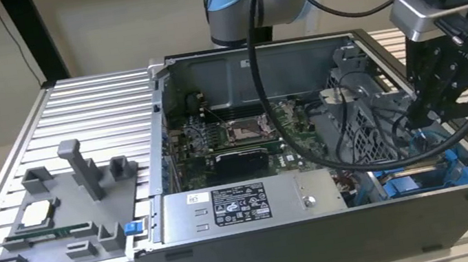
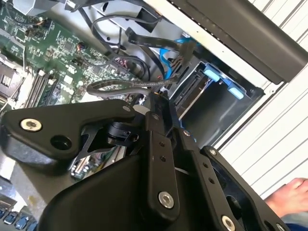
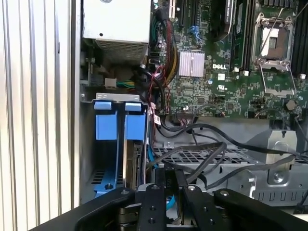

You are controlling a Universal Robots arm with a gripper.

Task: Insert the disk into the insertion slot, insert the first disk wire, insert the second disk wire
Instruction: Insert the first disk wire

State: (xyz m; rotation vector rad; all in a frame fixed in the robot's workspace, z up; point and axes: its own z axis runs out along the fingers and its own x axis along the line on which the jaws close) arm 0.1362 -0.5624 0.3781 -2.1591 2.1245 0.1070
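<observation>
The disk [image 3: 134, 159] stands edge-on inside the insertion slot [image 3: 106, 126], between bright blue rails and tabs at the case's corner. In the second wrist view the disk [image 2: 191, 91] lies in the same slot [image 2: 226, 103], under two blue tabs. My gripper [image 3: 172, 180] hangs just above the disk's inner end, among black wires [image 3: 202, 154]. Its fingers are close together on a black wire connector [image 2: 158, 100]. In the exterior view the gripper [image 1: 418, 119] sits at the case's right side, over the blue slot [image 1: 426, 175].
The open case holds a green motherboard [image 1: 235, 138], a silver labelled power-supply box [image 1: 236, 207] and a grey metal drive cage [image 1: 371, 117] with wires. A grey fixture tray [image 1: 60, 212] lies on the ribbed table. A person's hand [image 2: 288, 192] is beside the case.
</observation>
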